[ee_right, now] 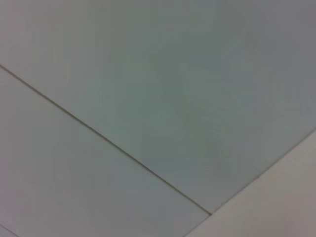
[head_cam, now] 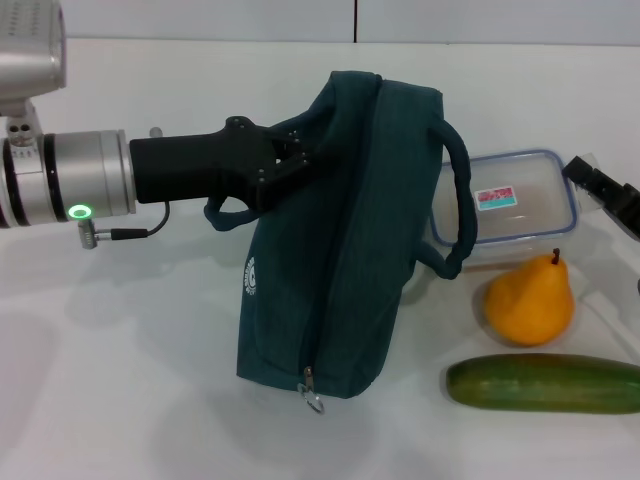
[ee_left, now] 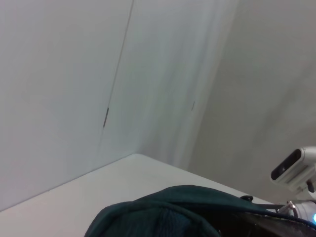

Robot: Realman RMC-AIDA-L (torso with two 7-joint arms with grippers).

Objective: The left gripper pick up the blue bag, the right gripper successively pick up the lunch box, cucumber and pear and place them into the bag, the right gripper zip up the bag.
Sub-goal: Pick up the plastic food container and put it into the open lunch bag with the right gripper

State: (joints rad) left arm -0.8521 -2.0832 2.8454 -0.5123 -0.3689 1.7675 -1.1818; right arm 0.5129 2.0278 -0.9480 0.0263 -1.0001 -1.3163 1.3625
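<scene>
Gripping the blue bag (head_cam: 330, 240) with left gripper (head_cam: 292, 160) fingers clamped on fabric; risking slippage, zipper staying open; right gripper (head_cam: 605, 195) fingers unclear.

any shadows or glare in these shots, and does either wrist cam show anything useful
Head view: even light, soft shadows under the blue bag, pear and cucumber; slight sheen on the lunch box lid. Left wrist view: only the bag's top edge in view, mostly wall. Right wrist view: just featureless wall panels, no objects.
</scene>
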